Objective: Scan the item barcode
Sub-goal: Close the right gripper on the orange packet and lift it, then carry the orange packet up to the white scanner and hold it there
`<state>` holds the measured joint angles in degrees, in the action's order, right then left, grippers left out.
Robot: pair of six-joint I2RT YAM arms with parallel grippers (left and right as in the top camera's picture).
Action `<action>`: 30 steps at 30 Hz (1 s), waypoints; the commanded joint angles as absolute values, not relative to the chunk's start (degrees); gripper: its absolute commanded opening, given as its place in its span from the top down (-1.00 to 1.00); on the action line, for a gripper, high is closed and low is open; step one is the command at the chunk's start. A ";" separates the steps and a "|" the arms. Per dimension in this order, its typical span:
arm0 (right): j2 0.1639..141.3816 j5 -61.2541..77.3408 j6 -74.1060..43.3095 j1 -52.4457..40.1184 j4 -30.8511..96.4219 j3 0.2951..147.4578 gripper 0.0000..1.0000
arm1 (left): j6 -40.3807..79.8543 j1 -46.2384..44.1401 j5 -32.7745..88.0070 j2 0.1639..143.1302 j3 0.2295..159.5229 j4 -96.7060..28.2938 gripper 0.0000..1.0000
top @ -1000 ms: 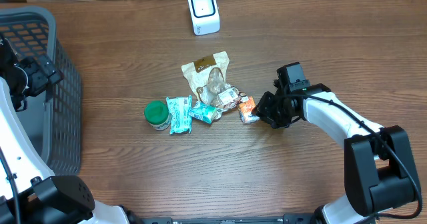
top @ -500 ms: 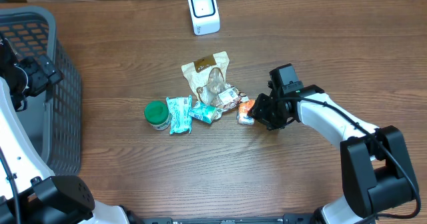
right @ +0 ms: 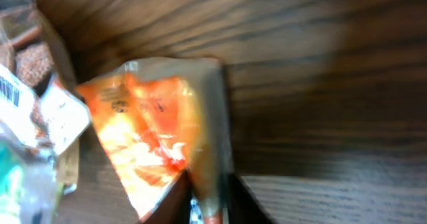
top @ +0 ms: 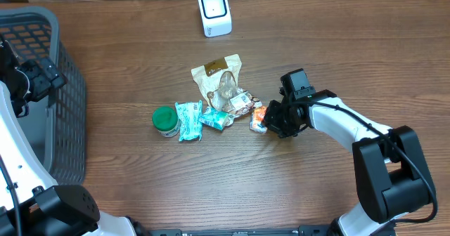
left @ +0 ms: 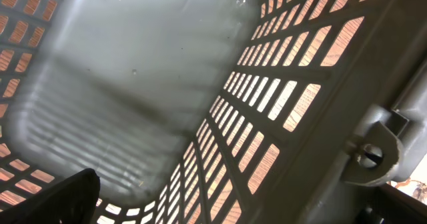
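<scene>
One thin seam is all the right gripper (top: 270, 116) seems to have of the orange packet (top: 259, 116), and that's my worry. In the wrist view the jaws are nearly together and look pinched on a corner of it. A limp foil pouch like that could slip out on the lift. It could also hang folded, with its barcode hidden from the scanner (top: 214, 11) at the far edge of the table (top: 140, 187). The packet sits right against the big barcoded bag (top: 241, 102) on its left in the pile, so that one might get dragged along. The right arm reaches in low from the right, wrist tipped down at the pile's right end. The left gripper (left: 233, 197) hangs over the grey basket (top: 63, 60) at far left, fingers spread wide, holding nothing.
</scene>
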<state>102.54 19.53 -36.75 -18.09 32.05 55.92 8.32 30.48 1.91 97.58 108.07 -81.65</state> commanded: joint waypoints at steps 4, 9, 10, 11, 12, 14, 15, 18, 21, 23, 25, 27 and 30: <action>102.87 19.64 -37.26 -18.24 32.49 55.59 0.92 | 7.05 30.83 1.34 98.26 107.83 -81.62 -0.99; 99.33 30.24 -28.99 -16.36 33.15 57.32 0.92 | 7.05 30.83 1.34 98.26 107.83 -81.62 -0.99; 98.02 32.86 -27.44 -15.73 33.10 57.54 0.92 | 7.05 30.83 1.34 98.26 107.83 -81.62 -0.99; 96.53 35.70 -26.09 -15.00 33.04 57.69 0.92 | 7.05 30.83 1.34 98.26 107.83 -81.62 -1.00; 94.74 39.18 -24.77 -14.11 33.01 57.84 0.92 | 7.05 30.83 1.34 98.26 107.83 -81.62 -0.99; 91.39 46.68 -22.96 -12.40 32.21 57.91 0.92 | 7.05 30.83 1.34 98.26 107.83 -81.62 -0.99; 89.56 51.44 -22.04 -11.44 31.48 57.89 0.92 | 7.05 30.83 1.34 98.26 107.83 -81.62 -1.00; 85.67 59.96 -22.00 -9.19 30.00 57.89 0.92 | 7.05 30.83 1.34 98.26 107.83 -81.62 -1.00; 83.11 67.29 -22.00 -7.64 28.34 57.89 0.92 | 7.05 30.83 1.34 98.26 107.83 -81.62 -0.99; 82.59 72.40 -22.02 -7.25 27.03 57.89 0.92 | 7.05 30.83 1.34 98.26 107.83 -81.62 -0.99; 82.56 78.48 -22.11 -7.05 24.56 57.89 0.92 | 7.05 30.83 1.34 98.26 107.83 -81.62 -0.99; 82.56 84.18 -22.85 -7.01 21.21 57.89 0.92 | 7.05 30.83 1.34 98.26 107.83 -81.62 -1.00; 82.56 88.95 -28.08 -7.01 15.51 57.89 0.92 | 7.05 30.83 1.34 98.26 107.83 -81.62 -0.99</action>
